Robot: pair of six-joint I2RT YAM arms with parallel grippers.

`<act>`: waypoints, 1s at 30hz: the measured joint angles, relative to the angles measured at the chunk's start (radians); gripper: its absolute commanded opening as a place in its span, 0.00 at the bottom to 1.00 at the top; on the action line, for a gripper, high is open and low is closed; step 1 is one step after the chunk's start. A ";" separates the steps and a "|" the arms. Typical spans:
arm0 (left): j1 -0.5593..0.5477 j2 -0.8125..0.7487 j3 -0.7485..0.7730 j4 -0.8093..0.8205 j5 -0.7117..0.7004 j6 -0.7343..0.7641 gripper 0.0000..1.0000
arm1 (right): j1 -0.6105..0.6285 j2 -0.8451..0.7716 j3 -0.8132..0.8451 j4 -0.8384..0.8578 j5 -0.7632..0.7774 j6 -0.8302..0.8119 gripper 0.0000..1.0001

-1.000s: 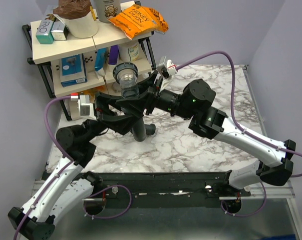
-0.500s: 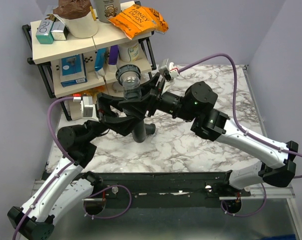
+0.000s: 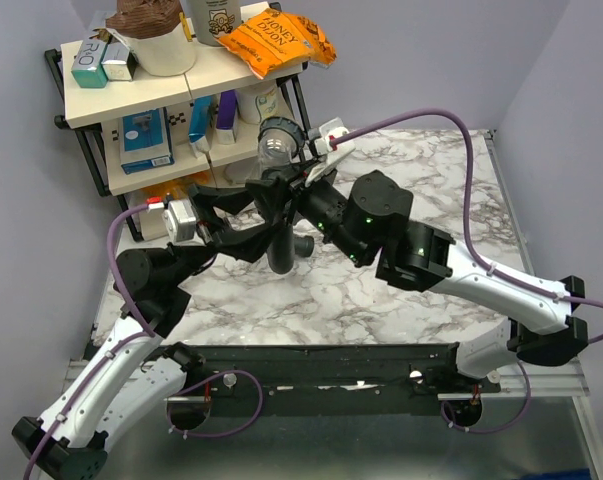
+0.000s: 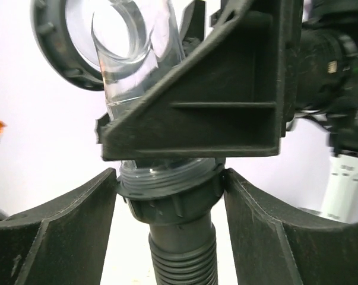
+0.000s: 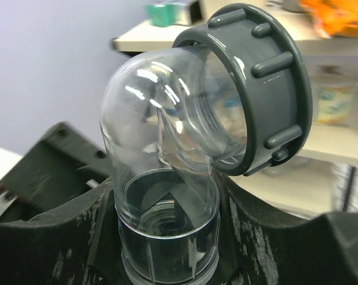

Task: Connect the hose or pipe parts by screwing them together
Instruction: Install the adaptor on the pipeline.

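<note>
A wooden shelf (image 3: pixel 131 95) stands in the upper left of the overhead view, with an orange snack bag (image 3: pixel 281 40) on its top board. Below it the left arm rises from the lower left corner toward the middle of the frame.

The left gripper (image 4: pixel 170 178) stands at a medium width around the grey collar (image 4: pixel 167 205). In its wrist view one finger (image 4: pixel 66 225) flanks the collar on the left and the other flanks it on the right. Both inner edges seem to touch the collar's rim, though the close angle makes firm pressure hard to judge. Under the collar the ribbed hose (image 4: pixel 181 261) runs down to the bottom edge of that frame.

At the centre of the overhead view the joined parts are held in the air above the marble table (image 3: pixel 381 290). A short side branch (image 3: pixel 303 243) juts right near their lower end. Above the collar sits the clear elbow (image 5: pixel 149 119), its lower leg upright and its upper mouth turned up and to the right. That mouth carries the grey ring nut (image 5: pixel 268 77).

The right gripper (image 5: pixel 167 217) grips the elbow's lower leg, a dark finger (image 5: pixel 66 231) pressed on each side. The right arm runs off to the lower right of the overhead frame.
</note>
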State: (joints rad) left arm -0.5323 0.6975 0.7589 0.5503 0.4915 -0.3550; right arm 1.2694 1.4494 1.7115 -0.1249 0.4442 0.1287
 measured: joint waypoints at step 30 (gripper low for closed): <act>0.013 -0.049 0.000 -0.121 0.021 -0.127 0.99 | 0.130 -0.010 -0.073 0.188 0.374 -0.263 0.01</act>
State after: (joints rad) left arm -0.5190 0.6487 0.7589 0.4297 0.5125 -0.4816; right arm 1.3998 1.4391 1.6382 0.0628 0.8185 -0.1345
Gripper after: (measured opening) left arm 0.988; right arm 0.607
